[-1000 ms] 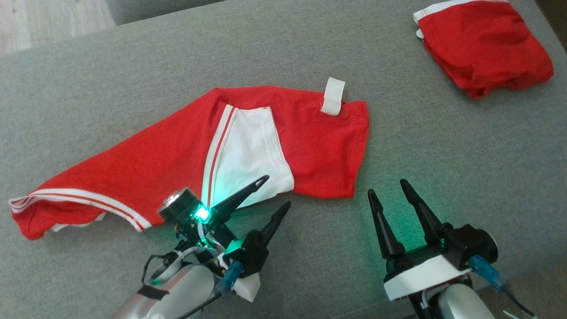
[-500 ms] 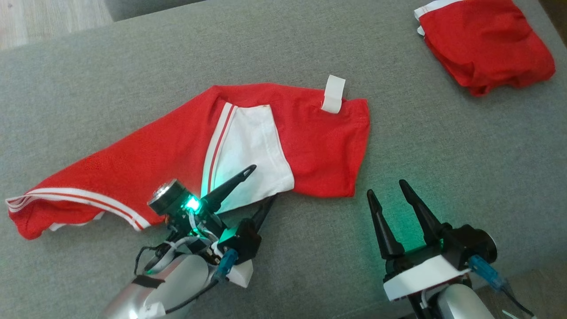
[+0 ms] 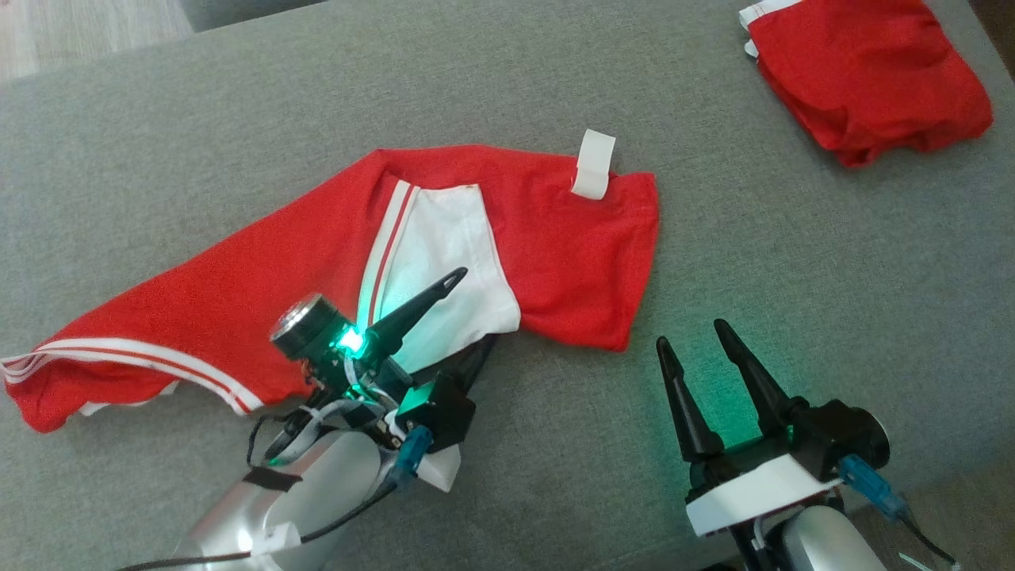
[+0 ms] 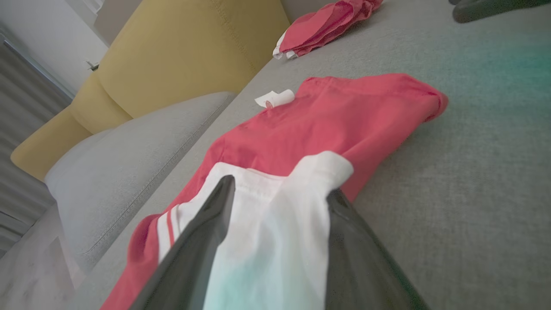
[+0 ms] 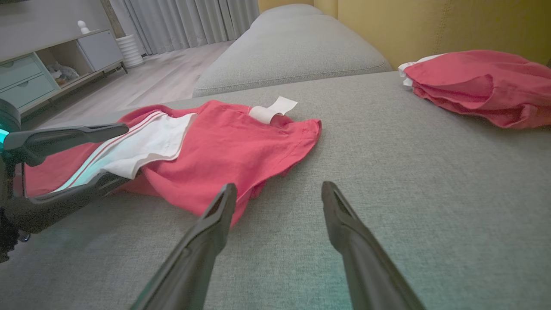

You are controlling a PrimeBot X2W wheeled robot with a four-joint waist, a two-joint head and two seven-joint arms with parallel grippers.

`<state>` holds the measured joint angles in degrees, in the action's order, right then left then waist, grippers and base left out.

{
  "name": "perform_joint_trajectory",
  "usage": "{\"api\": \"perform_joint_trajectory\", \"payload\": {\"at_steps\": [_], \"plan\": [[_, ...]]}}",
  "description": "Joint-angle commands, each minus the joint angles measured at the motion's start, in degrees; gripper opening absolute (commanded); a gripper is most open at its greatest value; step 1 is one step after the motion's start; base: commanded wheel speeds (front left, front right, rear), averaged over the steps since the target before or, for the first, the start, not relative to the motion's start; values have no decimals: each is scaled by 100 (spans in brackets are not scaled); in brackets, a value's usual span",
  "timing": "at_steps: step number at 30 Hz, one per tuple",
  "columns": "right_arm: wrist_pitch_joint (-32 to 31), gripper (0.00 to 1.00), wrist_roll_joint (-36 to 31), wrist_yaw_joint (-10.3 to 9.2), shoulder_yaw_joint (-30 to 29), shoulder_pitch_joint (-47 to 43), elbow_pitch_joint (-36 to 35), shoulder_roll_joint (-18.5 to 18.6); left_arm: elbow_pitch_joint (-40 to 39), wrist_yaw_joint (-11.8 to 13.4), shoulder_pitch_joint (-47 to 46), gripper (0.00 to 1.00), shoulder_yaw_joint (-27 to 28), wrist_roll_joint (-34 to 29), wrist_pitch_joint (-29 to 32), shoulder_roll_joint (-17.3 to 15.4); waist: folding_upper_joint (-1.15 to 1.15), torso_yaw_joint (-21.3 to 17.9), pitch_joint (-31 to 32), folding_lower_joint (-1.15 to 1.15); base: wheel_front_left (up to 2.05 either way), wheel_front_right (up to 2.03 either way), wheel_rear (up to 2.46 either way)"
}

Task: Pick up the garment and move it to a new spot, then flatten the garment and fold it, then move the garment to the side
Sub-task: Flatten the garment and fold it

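Observation:
A red garment (image 3: 262,277) with a white panel (image 3: 440,254) and white stripes lies spread on the grey couch seat (image 3: 793,262). It has a white tag (image 3: 593,164) at its far edge. My left gripper (image 3: 472,313) is open at the panel's near edge. One finger is above the white cloth and the other is tucked under it. In the left wrist view, the white panel (image 4: 275,224) sits between the two fingers. My right gripper (image 3: 691,335) stands open over bare seat, right of the garment's red end (image 5: 241,150) and holding nothing.
A second red garment (image 3: 868,79) lies folded at the far right of the seat. A yellow backrest (image 5: 430,26) and a grey cushion (image 5: 288,47) stand beyond. Wood floor (image 3: 79,32) shows past the far left corner, and a cabinet (image 5: 43,69) stands across the room.
My left gripper has pushed forward, and its lower finger has slid from the bare seat under the white panel's edge. The right gripper has stayed put. The head view shifted slightly.

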<state>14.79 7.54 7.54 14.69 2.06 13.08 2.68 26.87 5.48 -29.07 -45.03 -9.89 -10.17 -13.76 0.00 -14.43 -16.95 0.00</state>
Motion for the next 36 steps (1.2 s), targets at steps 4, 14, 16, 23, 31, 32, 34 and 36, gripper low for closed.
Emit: {"api": "perform_joint_trajectory", "payload": {"at_steps": [4, 14, 16, 23, 31, 32, 34, 36], "plan": [[21, 100, 7, -5, 137, 160, -153, 20, -148, -41, -293, 100, 66, 62, -49, 20, 0, -40, -23, 0, 0, 0, 0], [21, 100, 22, -5, 107, 128, -155, 20, -481, -108, -123, 0, 18, 204, 112, -129, 0, -56, -4, 0, 0, 0, 0], [21, 100, 30, -5, 100, 121, -157, 20, -521, -127, -59, 0, 25, 257, 193, -183, 0, -37, 2, 0, 0, 0, 0], [21, 100, 31, -5, 98, 125, -153, 20, -702, -184, 85, 0, 69, 507, 313, -218, 0, 29, 46, 0, 0, 0, 0], [21, 100, 230, -5, -71, 368, -99, 20, -1356, 42, 131, 0, 270, 604, 167, -460, 0, 306, 211, 0, 0, 0, 0], [21, 100, 224, -5, -118, 455, -62, 20, -1472, 78, 116, 0, 312, 594, 172, -520, 0, 357, 220, 0, 0, 0, 0], [21, 100, 197, -5, -241, 661, 116, 20, -1709, 132, 57, 0, 396, 548, 188, -678, 0, 464, 229, 0, 0, 0, 0], [21, 100, 143, -5, -420, 928, 392, 20, -1937, 162, -23, 0, 503, 508, 232, -868, 0, 568, 224, 0, 0, 0, 0]]}}
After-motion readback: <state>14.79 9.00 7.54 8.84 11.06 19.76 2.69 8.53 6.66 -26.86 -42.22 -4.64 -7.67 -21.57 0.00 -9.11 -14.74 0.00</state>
